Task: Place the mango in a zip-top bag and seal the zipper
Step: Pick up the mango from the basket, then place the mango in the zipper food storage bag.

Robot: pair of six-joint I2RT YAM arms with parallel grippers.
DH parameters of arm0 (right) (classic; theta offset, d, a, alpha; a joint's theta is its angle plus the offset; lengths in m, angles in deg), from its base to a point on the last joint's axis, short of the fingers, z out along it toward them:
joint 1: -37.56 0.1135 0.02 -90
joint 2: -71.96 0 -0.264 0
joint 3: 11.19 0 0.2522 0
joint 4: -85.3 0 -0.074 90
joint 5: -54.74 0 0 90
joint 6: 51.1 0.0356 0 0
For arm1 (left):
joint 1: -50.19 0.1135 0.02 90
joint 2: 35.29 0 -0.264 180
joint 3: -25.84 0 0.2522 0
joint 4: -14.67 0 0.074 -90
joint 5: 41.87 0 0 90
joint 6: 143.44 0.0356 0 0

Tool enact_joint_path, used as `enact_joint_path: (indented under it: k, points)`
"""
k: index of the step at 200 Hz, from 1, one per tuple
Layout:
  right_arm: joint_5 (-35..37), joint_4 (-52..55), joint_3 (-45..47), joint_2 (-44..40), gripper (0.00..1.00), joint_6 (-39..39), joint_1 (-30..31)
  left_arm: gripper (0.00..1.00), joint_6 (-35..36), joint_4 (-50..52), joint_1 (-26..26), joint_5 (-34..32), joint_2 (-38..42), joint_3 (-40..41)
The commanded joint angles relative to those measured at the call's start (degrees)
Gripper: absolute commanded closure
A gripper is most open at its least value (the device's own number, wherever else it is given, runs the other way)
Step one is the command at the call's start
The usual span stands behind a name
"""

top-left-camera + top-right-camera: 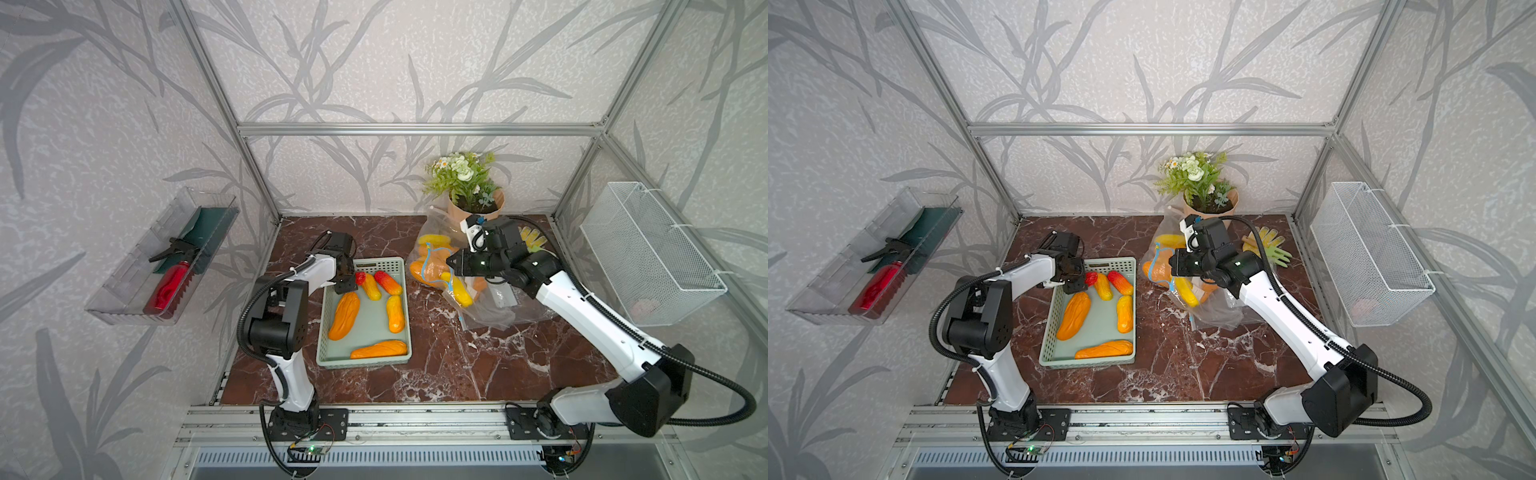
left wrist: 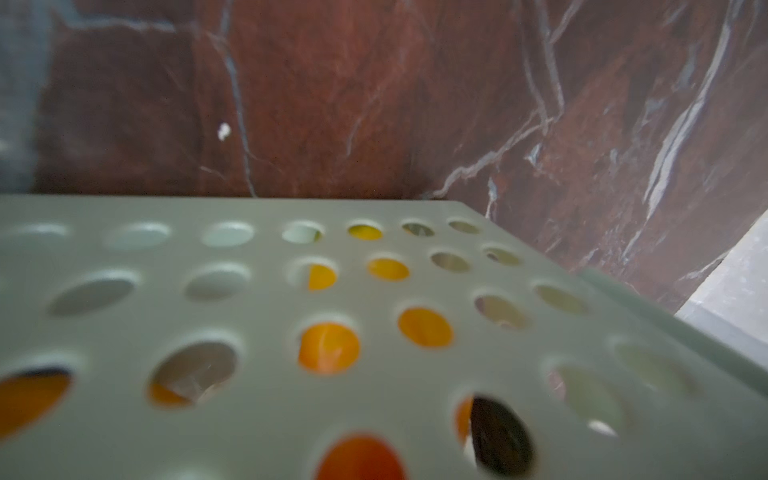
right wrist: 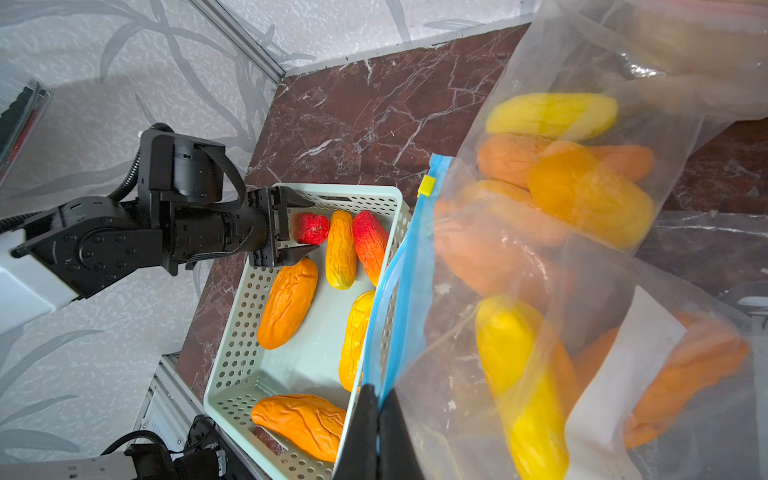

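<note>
- Left arm [image 1: 293, 382]: glossy white tapered shells, boxy matte-black joint housings with small screws.
- Right arm [image 1: 590, 316]: alike.
- Ribbed black cable hose [image 1: 715, 423], white zip ties.
- Left gripper [image 3: 311, 226]: black angular fingers.
- Black bolted base plate [image 1: 334, 422].

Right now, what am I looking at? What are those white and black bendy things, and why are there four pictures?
Those are two robot arms. Two pictures look down from above; the other two come from a small camera on each arm's wrist. On the brown marble table sit a green basket with six mangoes, a flower pot, and a clear zip-top bag holding more mangoes. The right tool is pinched shut on the bag's blue zipper. The left tool is open around the end of a small red mango, not gripping it yet.
</note>
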Motion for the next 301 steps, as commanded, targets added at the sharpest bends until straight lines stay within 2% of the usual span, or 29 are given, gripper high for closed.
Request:
enact_joint_path:
  k: [1, 47, 84, 112, 127, 140, 153, 178, 198, 243, 301]
  points:
    - [-0.64, -0.84, -0.58, -0.88, 1.00, -0.29, -0.01, 0.42, -1.40, 1.27, 0.25, -0.07, -0.76, -2.13]
    - [-0.11, -0.66, 0.04, -1.68, 1.00, -0.25, 0.08, 0.70, 1.44, -0.55, 0.17, -1.45, 3.05, -0.45]
    - [0.04, -0.49, 0.14, -1.77, 1.00, -0.45, 0.00, 0.77, 8.70, 2.53, -1.13, -0.39, 11.38, -0.99]
    - [0.00, -0.16, 0.19, -1.85, 1.00, -0.65, 0.05, 0.82, 16.29, 3.48, -3.89, 2.11, 19.33, 0.23]
    - [-0.11, -0.38, 0.29, -1.72, 1.00, -0.64, 0.06, 0.87, 23.93, 4.35, -5.91, 3.43, 22.39, -0.70]
    - [-0.32, -0.61, 0.11, -1.52, 1.00, -0.59, 0.06, 0.87, 31.01, 7.29, -8.46, 3.76, 23.79, -2.72]
    - [-0.66, -0.67, -0.19, -1.09, 1.00, -0.60, 0.05, 0.88, 37.35, 5.33, -11.72, 4.61, 24.92, -3.36]
    - [-1.03, -0.70, -1.04, -0.45, 1.00, -0.28, -0.02, 0.88, 44.24, -1.96, -17.95, 10.95, 23.98, -3.89]
    - [-1.30, -0.77, -2.12, 0.14, 1.00, 0.13, -0.28, 0.88, 47.60, -3.16, -21.62, 14.31, 21.74, -5.46]
    - [-2.44, -1.78, -3.17, 0.89, 1.00, 1.25, -0.29, 0.90, 47.49, -7.04, -24.88, 23.96, 15.97, -7.36]
    - [-4.49, -1.77, -3.15, 0.78, 1.00, -0.47, -0.51, 0.91, 51.60, -0.22, -24.30, 40.24, 7.51, -15.73]
